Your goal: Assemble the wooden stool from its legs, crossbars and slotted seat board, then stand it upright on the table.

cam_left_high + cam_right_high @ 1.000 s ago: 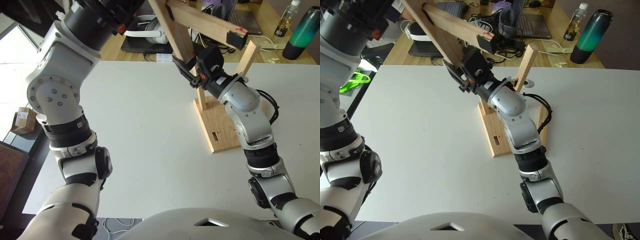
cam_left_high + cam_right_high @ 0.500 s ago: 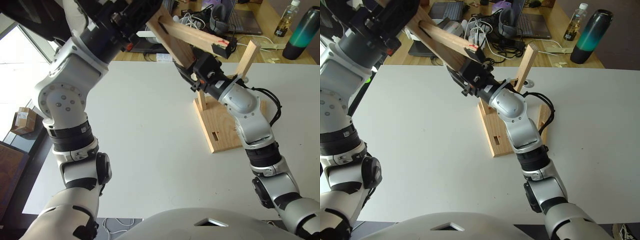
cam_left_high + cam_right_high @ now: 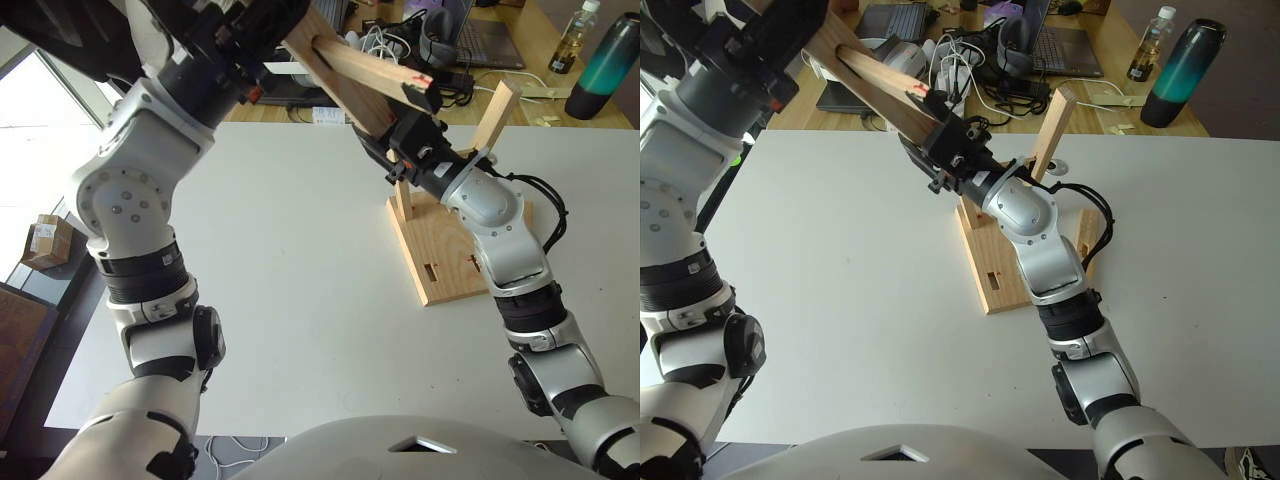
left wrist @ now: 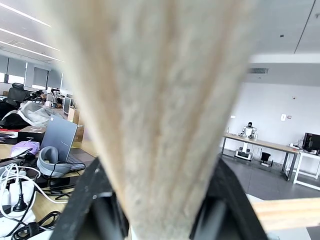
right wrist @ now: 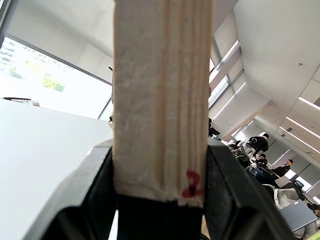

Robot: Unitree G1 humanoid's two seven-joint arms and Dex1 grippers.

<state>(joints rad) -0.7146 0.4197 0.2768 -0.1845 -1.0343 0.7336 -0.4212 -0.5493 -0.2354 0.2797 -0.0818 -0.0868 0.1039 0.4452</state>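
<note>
A wooden leg (image 3: 345,88) with a crossbar (image 3: 375,72) joined to it hangs tilted over the table's back edge. My left gripper (image 3: 283,22) is shut on its upper end, the wood (image 4: 155,100) filling the gap between the black fingers (image 4: 95,205). My right gripper (image 3: 380,135) is shut on the leg's lower end (image 5: 162,100), which carries a red mark. Just to the right, the slotted seat board (image 3: 445,260) lies flat on the table. Two legs stand up from it.
The white table (image 3: 280,280) has open room left of and in front of the board. Behind it a wooden desk holds laptops, cables, a headset, a teal bottle (image 3: 605,65) and a clear bottle (image 3: 572,35). A cardboard box (image 3: 45,240) sits on the floor at left.
My left arm has come down and swung the joined leg and crossbar lower and leftward. The crossbar's free end moved left. The right gripper kept its hold near the board.
</note>
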